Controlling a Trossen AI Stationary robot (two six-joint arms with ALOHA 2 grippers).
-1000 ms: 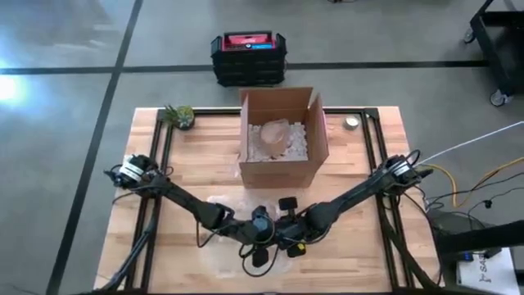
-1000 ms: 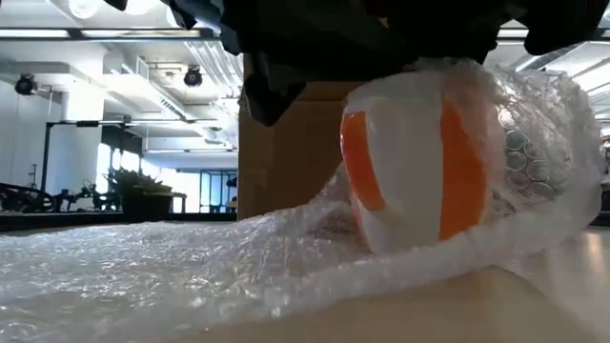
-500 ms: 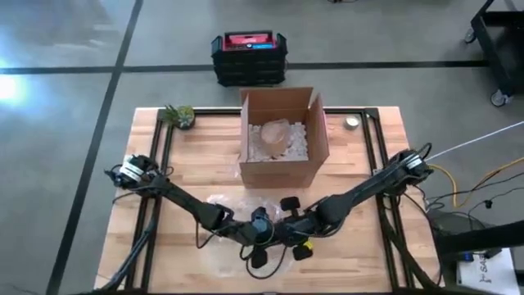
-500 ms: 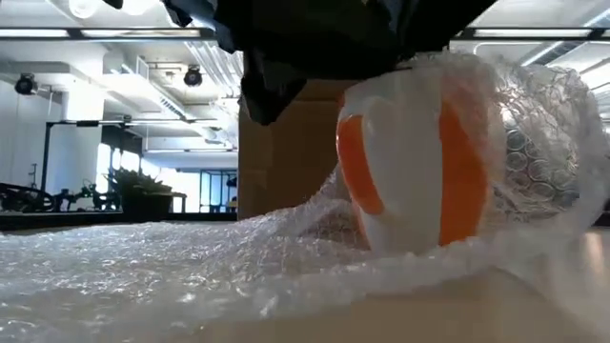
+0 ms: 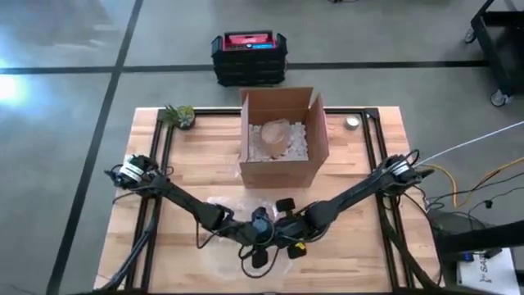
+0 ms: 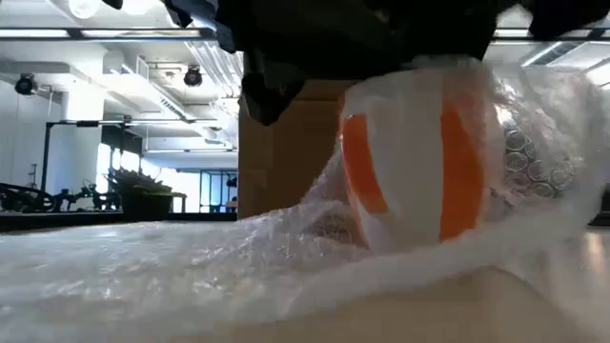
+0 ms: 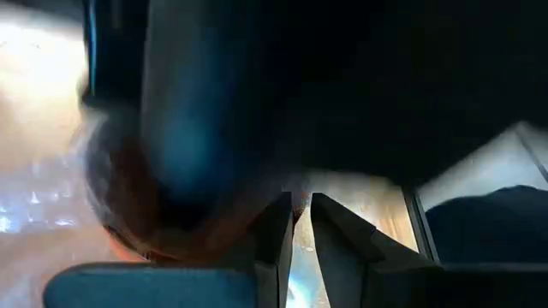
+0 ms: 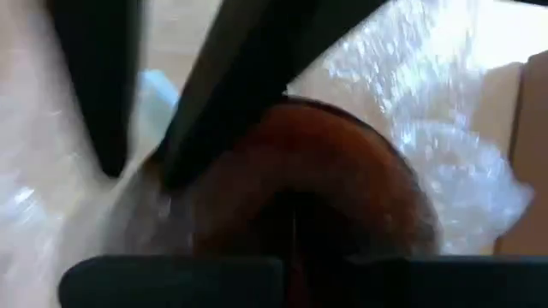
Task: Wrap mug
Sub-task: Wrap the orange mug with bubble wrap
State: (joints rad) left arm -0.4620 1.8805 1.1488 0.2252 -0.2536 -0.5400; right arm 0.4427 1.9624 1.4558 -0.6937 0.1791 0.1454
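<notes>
Since half a second ago my right hand (image 5: 288, 233) has stayed about where it was, grip unreadable like my left hand's (image 5: 260, 225), so the bubble wrap (image 6: 191, 267) may slip off the upright mug (image 6: 415, 162) at the surface's 6 o'clock edge.

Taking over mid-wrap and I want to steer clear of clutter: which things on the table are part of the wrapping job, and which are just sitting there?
Part of the job:
- mug, orange and white, upright
- bubble wrap under and around it
- left gripper and right gripper, both over the mug

Just lying about:
- cardboard box with packing fill
- small potted plant
- small round object at the far right corner
</notes>
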